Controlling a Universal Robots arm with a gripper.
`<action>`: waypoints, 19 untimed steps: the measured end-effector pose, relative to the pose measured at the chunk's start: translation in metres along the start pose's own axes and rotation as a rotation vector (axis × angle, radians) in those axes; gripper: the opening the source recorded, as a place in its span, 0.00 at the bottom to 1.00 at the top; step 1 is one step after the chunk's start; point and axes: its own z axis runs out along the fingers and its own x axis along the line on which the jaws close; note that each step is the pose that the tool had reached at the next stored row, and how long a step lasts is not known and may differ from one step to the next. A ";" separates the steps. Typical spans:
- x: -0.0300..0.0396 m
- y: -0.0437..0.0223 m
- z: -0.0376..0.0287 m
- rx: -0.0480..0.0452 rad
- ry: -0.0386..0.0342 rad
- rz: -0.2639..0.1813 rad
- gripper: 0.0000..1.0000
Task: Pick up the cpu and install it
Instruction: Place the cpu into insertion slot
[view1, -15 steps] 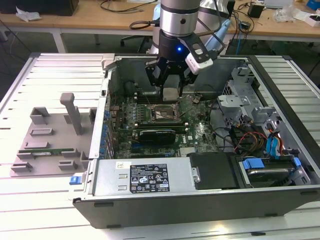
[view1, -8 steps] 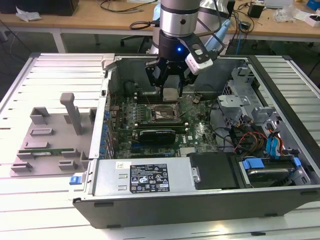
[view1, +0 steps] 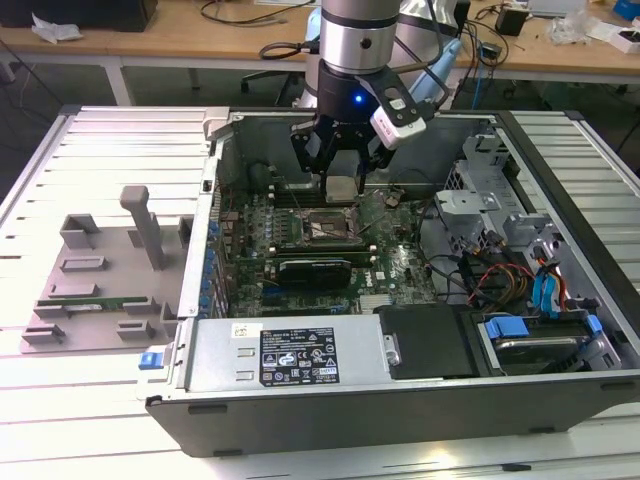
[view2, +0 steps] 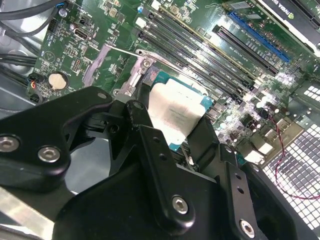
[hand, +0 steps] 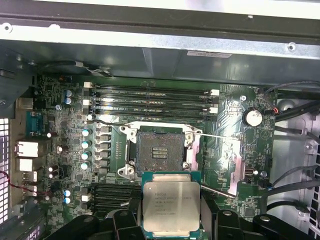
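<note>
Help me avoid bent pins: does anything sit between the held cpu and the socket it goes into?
Nothing visible does. The gripper holds the cpu over the motherboard. The socket lies uncovered, its metal plate swung aside.

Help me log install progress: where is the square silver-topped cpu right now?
In the exterior view the square silver-topped cpu is held in the black gripper inside the open grey computer case, hovering close to the empty black socket.

No print can be read with certainty; faint lines of lettering cross the metal top of the cpu (hand: 171, 205), too dim to make out; a black-and-white label (view1: 300, 358) with tiny logos sits on the grey metal housing (view1: 215, 352), its text too small.
</note>
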 end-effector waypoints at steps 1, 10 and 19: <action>0.0000 0.0000 0.0000 0.0002 0.0001 0.001 0.55; 0.0000 0.0000 0.0000 0.0076 0.0059 0.104 0.55; 0.0000 0.0000 0.0000 0.0144 0.0118 0.210 0.55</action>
